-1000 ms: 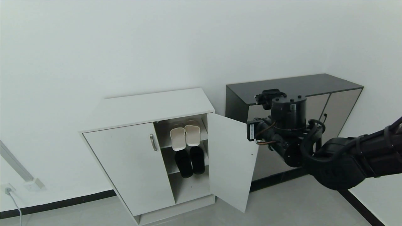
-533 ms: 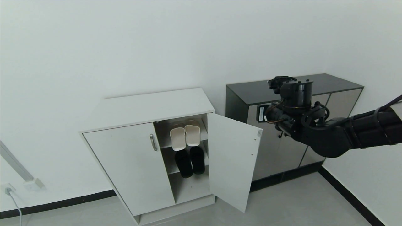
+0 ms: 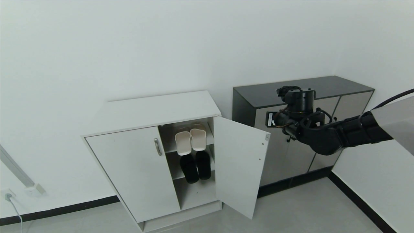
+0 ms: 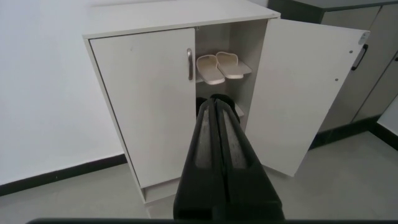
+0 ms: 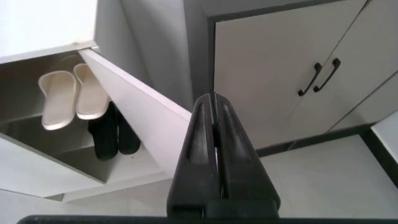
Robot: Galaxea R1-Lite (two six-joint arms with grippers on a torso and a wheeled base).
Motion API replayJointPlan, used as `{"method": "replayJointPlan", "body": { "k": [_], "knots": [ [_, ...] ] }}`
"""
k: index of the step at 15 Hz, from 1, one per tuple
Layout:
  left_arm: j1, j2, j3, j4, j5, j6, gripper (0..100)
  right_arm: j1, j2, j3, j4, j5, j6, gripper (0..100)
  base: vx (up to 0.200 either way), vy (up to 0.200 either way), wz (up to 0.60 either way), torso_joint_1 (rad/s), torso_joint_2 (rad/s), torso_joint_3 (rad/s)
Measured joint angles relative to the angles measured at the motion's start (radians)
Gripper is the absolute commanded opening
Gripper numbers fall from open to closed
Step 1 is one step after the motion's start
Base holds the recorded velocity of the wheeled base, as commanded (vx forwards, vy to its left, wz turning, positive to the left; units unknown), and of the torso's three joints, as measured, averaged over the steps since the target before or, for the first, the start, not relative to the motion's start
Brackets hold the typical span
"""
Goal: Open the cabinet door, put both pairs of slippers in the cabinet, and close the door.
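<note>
While the cabinet (image 3: 152, 110) stands against the wall with its right door (image 3: 239, 161) swung wide and its left door (image 3: 136, 171) shut, both pairs of slippers sit inside it. The white slippers (image 3: 190, 140) lie side by side on the cabinet's upper shelf. The black slippers (image 3: 195, 166) lie on the shelf just below, their heels jutting past its front edge. A metal handle (image 3: 157, 146) runs upright along the left door's inner edge.

The right arm (image 3: 323, 139) hangs to the right of the cabinet, past the open door's outer edge and about level with the door's top corner, apart from it. The right jaws are pressed together and hold nothing. The left jaws, seen from their own wrist, are likewise closed and empty, out in front of the cabinet and aimed at its open half.

A dark cabinet (image 3: 304, 87) with grey doors stands just beside the cabinet on its right. A wall socket (image 3: 8, 195) with a cable sits well to the cabinet's left.
</note>
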Motion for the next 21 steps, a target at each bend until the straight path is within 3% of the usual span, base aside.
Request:
{"method": "replayJointPlan", "body": {
  "k": [5,21],
  "knots": [
    [0.000,0.000,0.000,0.000,0.000,0.000,0,-0.041,0.101,-0.111,0.098,0.091,0.074,0,0.000,0.000,0.00,0.000,0.00,0.000],
    [0.000,0.000,0.000,0.000,0.000,0.000,0,-0.059,0.231,-0.176,0.106,0.092,0.076,0,0.000,0.000,0.00,0.000,0.00,0.000]
  ]
}}
